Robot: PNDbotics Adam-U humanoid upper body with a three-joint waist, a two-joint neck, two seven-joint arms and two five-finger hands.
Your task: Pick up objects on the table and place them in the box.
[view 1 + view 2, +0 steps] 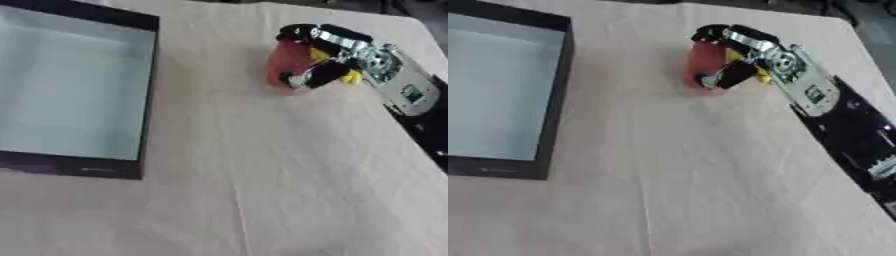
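Note:
A red object [285, 61] with a yellow part [353, 76] sits near the table's far right. My right hand [741, 55] comes in from the right and has its fingers and thumb curled round it. Whether the object rests on the cloth or is lifted I cannot tell. The box [147, 120], black-walled with a pale inside, stands at the left, and nothing shows inside the part of it that I see. My left hand shows in neither view.
A wrinkled beige cloth [262, 175] covers the table. The table's right edge [420, 145] runs diagonally beside my right forearm [846, 130]. Open cloth lies between the box and the red object.

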